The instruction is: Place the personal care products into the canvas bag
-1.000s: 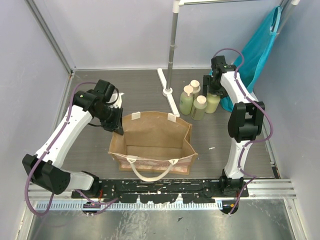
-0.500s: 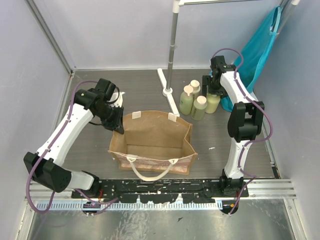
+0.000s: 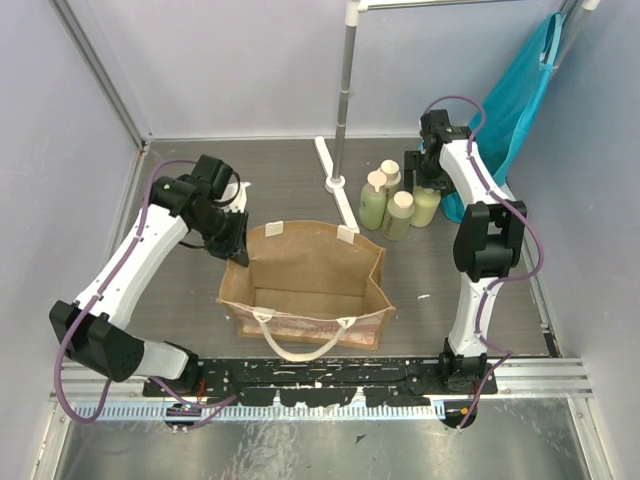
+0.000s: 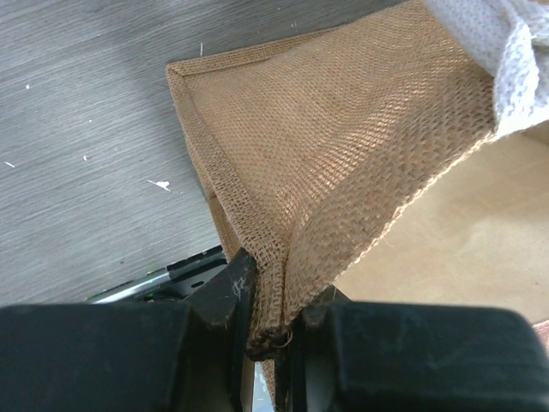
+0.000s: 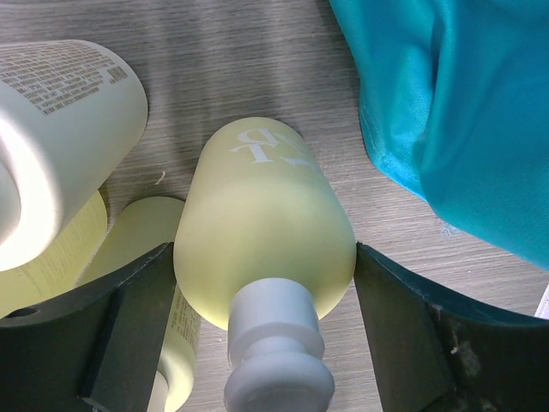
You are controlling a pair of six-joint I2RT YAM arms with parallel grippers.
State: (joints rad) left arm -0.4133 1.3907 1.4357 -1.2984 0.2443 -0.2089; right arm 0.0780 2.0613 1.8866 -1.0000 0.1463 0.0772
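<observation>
From above, a grey wood-grain table [image 3: 290,180] fills a booth with pale lilac walls [image 3: 240,70]. A metal pole [image 3: 345,80] rises on its foot at the back, to the left of the right pincer [image 3: 425,185]. A teal cloth [image 3: 515,110] hangs just to that pincer's right. The bottles [image 3: 398,218] stand bunched right under it and to its left. The bag [image 3: 300,255] stands open-mouthed in the middle of the table. It spreads rightward and toward the bases from the left pincer [image 3: 237,250], which is at its far left corner.

On the left wrist view, the left pincer [image 4: 268,326] is pinched tight on a fold of the bag's rim. The coarse weave fans out ahead of it, and a white handle [image 4: 506,43] shows far ahead to the right. Bare table lies ahead on the left.

On the right wrist view, the right pincer [image 5: 264,257] is spread wide, one finger on each side of a bottle [image 5: 257,197] with a pale cap. I cannot tell whether the fingers touch it. The other bottles crowd to its left, and the cloth is ahead on the right.

Against a second ago, the left arm has edged slightly back. The bag and the bottles sit where they were.
</observation>
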